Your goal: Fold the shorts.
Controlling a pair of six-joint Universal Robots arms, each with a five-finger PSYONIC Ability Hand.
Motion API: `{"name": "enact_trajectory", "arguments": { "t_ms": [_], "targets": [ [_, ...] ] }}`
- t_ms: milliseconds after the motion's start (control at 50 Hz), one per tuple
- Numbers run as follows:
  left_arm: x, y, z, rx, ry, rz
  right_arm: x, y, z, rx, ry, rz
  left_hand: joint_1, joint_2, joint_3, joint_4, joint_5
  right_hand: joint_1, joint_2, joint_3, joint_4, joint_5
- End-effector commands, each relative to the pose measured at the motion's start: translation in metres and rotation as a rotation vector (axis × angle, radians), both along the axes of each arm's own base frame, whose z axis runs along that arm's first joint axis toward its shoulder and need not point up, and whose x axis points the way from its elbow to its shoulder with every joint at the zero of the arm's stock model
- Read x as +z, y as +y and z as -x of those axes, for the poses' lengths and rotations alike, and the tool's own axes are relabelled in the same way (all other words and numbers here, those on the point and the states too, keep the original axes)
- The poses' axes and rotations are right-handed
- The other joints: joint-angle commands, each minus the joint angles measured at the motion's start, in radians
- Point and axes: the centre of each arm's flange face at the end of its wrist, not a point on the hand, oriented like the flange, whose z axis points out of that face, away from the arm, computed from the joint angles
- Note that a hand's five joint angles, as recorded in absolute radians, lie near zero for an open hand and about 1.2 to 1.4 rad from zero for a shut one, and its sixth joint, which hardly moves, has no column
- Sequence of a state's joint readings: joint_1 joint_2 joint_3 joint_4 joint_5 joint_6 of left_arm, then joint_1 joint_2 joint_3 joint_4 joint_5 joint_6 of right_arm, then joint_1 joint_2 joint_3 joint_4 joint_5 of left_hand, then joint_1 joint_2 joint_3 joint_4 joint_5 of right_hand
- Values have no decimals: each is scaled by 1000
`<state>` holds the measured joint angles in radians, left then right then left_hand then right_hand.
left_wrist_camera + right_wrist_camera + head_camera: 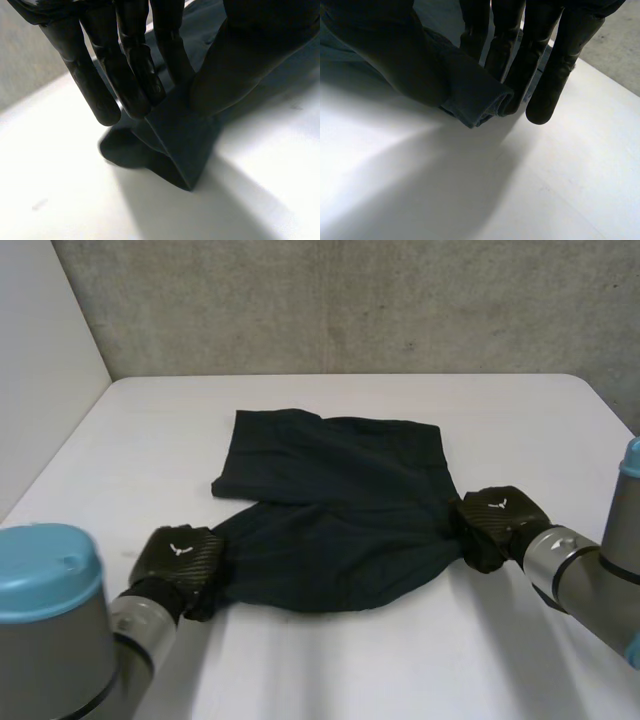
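Shorts [335, 510]: dark, creased, ends bunched

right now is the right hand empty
No, the right hand pinches a bunched edge of the dark shorts between its thumb and fingers.

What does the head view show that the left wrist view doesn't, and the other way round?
Head view alone: the whole dark shorts lying rumpled on the white table, the right hand at their right edge, and the grey wall behind.
Left wrist view alone: close up, the left hand pinching a corner of the cloth between its fingers and thumb, that corner pulled up into a peak above the table.
Both: the left hand on the shorts, and the white table.
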<state>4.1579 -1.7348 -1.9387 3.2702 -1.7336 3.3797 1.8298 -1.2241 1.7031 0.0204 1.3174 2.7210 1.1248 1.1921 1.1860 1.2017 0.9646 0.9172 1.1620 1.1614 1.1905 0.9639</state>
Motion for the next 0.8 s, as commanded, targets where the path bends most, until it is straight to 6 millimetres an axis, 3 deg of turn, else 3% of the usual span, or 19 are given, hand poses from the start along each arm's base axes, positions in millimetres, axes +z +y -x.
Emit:
{"name": "enact_trajectory", "arguments": {
  "t_ms": [20,80,160,200,260,320,380,440,460,480,540,560,660,700,800],
  "targets": [
    [38,43,-26,-121,-267,90,21,37,12,76,155,-12,271,204,210,195,257,479,234,235,206,258],
    [46,62,-38,-148,-328,64,29,54,17,115,219,-24,271,204,210,195,257,479,234,235,206,258],
    [51,93,-53,-191,-376,-21,42,99,29,230,360,-96,271,204,210,195,257,479,234,235,206,258],
    [53,109,-58,-227,-399,-78,47,112,33,270,400,-119,271,204,210,195,257,479,234,235,206,258],
    [56,118,-60,-270,-412,-121,54,123,43,298,450,-147,271,204,210,195,257,479,234,235,206,258],
    [61,109,-54,-274,-381,-89,58,114,45,296,440,-115,271,204,210,195,257,479,234,235,206,258],
    [66,83,-36,-268,-332,6,62,105,44,282,409,-90,271,204,210,195,257,479,234,235,206,258],
    [66,51,-15,-249,-292,94,53,73,39,232,334,-112,271,204,210,195,257,479,234,235,206,258],
    [66,42,-9,-244,-281,119,50,54,35,181,279,-103,271,204,210,195,257,479,234,235,206,258],
    [64,23,3,-235,-261,160,49,47,33,166,260,-97,271,204,210,195,257,479,234,235,206,258],
    [60,-5,21,-223,-239,210,52,17,30,75,197,-44,271,204,210,195,257,479,234,235,206,258],
    [56,-23,33,-220,-225,235,52,11,30,52,193,-30,271,204,210,195,257,479,234,235,206,258],
    [42,-78,69,-207,-190,317,38,-25,23,-30,241,23,271,204,210,195,257,479,234,235,206,258],
    [31,-103,86,-201,-188,340,33,-39,12,-47,254,78,271,204,210,195,257,479,234,235,206,258],
    [8,-147,108,-175,-208,385,15,-70,0,-73,261,160,271,204,210,195,257,479,234,235,206,258]
  ]
}}
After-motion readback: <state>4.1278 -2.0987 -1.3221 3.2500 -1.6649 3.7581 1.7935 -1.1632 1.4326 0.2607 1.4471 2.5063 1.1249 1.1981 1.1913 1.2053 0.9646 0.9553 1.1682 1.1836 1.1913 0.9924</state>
